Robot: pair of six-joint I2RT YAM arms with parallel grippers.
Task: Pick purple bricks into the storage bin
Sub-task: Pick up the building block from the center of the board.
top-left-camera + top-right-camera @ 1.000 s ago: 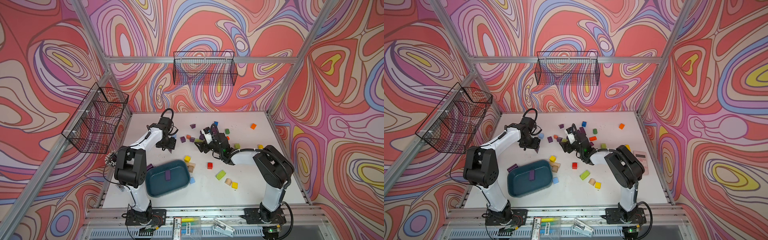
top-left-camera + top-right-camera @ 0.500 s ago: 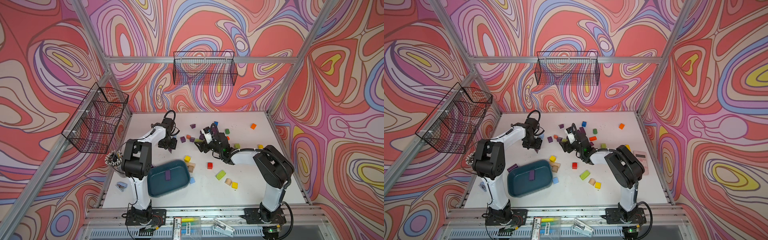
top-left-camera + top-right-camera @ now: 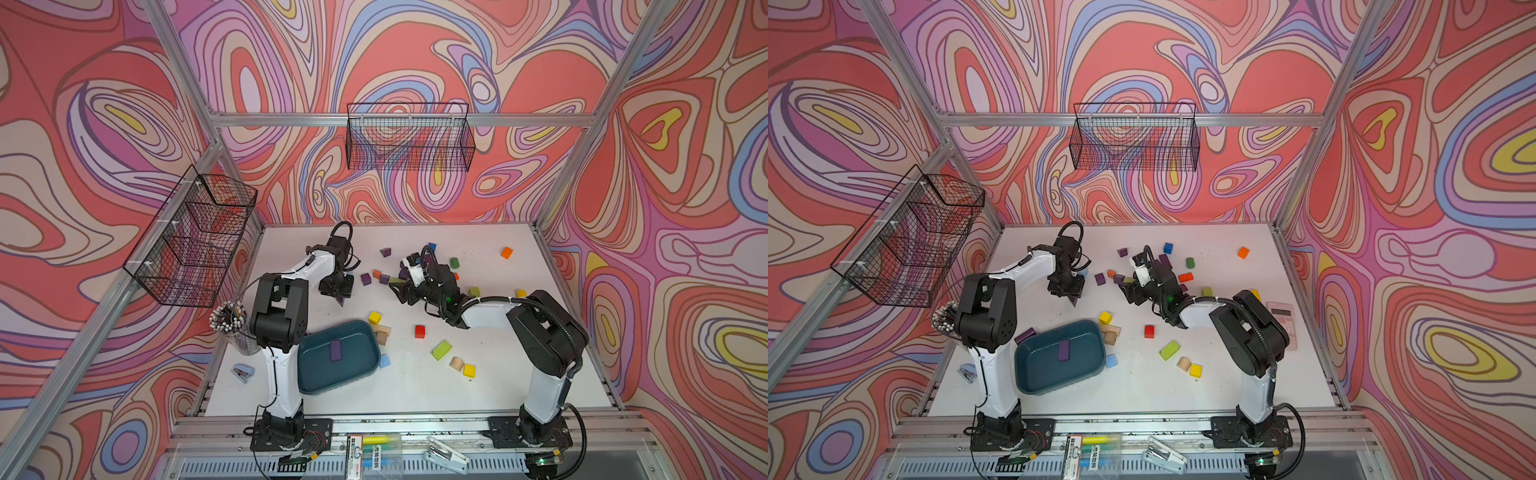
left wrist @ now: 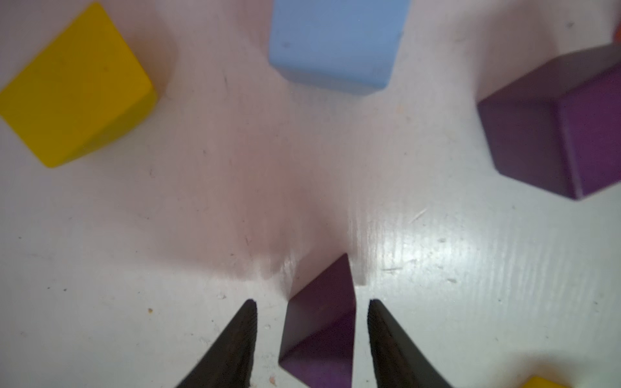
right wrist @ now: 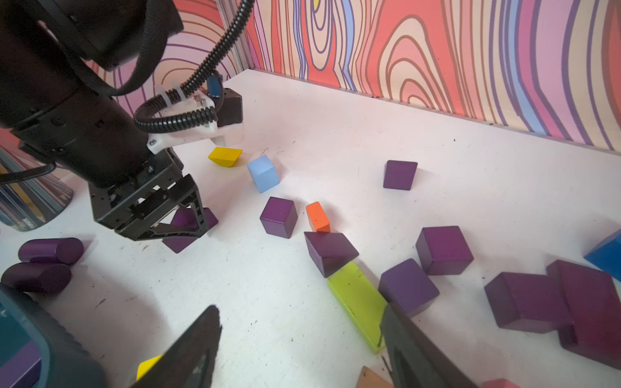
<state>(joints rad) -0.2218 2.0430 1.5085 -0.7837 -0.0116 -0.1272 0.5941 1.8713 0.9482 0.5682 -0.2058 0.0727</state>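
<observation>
L pincer (image 3: 340,293) is down at the table (image 3: 457,395), just far of the storage bin (image 3: 316,376). Its tips sit astride a purple wedge (image 4: 319,322), which rests on the table. In the L wrist view the jaws are narrow, w/ a slim gap showing each side of the wedge, so no squeeze on it. Close by are a light-blue cube (image 4: 336,43), a yellow block (image 4: 77,84) and a purple cube (image 4: 554,124), all apart from the wedge.

R pincer (image 5: 299,307) hangs low mid-table, right of the L one. Its jaws are wide w/ nothing between them. A lime cuboid (image 5: 358,302) lies by its tips, one end touching a purple prism (image 5: 331,252). More purple bricks (image 5: 443,248) are scattered around that spot, plus an orange block (image 5: 317,216).

The bin sits near-left on the table, beside the L arm's base. One purple cuboid (image 3: 335,350) lies flat in its middle. Two purple cylinders (image 5: 50,250) lie outside the bin, by its far-left corner.
</observation>
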